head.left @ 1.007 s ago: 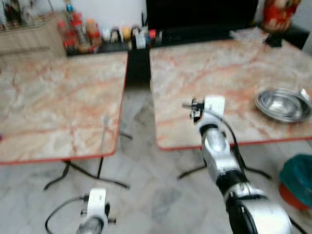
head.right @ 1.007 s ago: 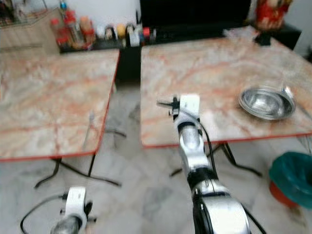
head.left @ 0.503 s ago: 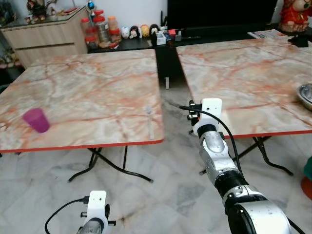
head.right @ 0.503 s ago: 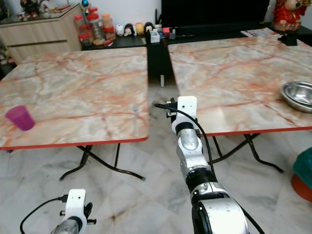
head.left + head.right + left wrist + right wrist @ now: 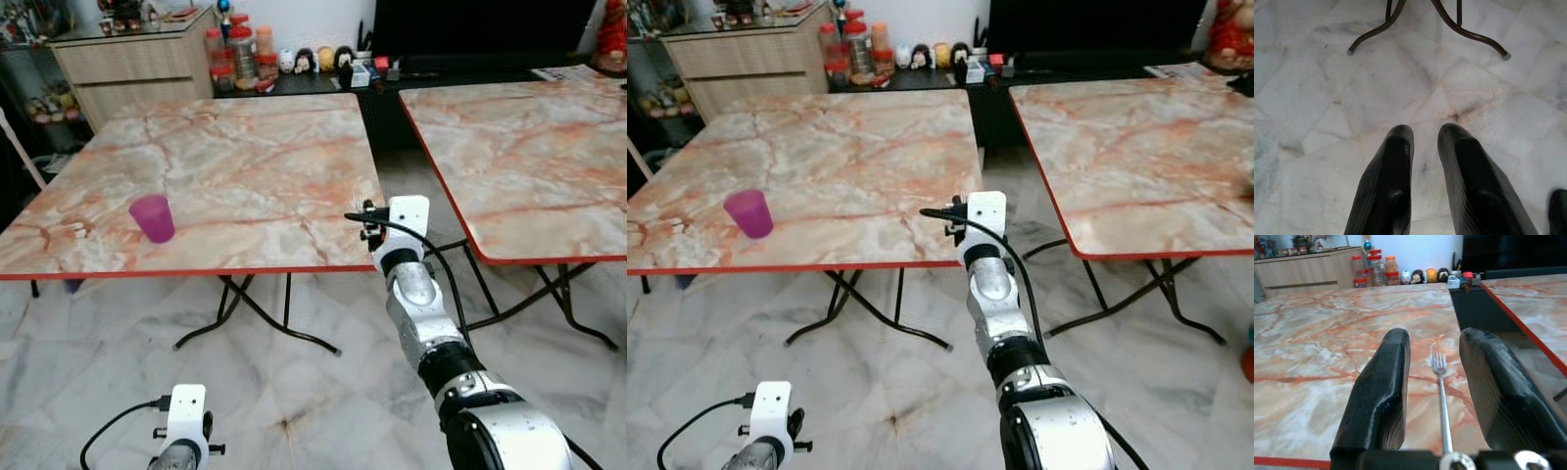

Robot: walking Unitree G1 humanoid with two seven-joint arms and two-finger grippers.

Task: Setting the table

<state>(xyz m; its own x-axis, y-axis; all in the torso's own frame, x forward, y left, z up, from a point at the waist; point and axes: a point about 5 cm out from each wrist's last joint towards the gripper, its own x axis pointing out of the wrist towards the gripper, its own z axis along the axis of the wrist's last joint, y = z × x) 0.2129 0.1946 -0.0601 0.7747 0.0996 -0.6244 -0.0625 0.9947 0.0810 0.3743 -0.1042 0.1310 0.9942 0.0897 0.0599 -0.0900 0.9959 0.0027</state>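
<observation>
A silver fork [image 5: 1442, 387] lies flat on the left marble table [image 5: 245, 166], near its front right corner, tines pointing away from me. My right gripper [image 5: 1434, 336] is a little above the tabletop at that corner, open, with one finger on each side of the fork and touching nothing. A purple cup [image 5: 152, 217] stands upright near the table's front left. My left gripper [image 5: 1425, 128] hangs idle low over the marble floor, its fingers a little apart with nothing between them.
A second marble table [image 5: 529, 157] stands to the right, across a narrow gap of floor. Folding black legs [image 5: 255, 318] spread under both tables. At the back are a wooden sideboard [image 5: 137, 59] and a dark low unit with jars and figurines [image 5: 294, 61].
The camera has swung left: the left table and purple cup have come into the middle and the steel bowl has left the picture. My right gripper now sits at the fork.
</observation>
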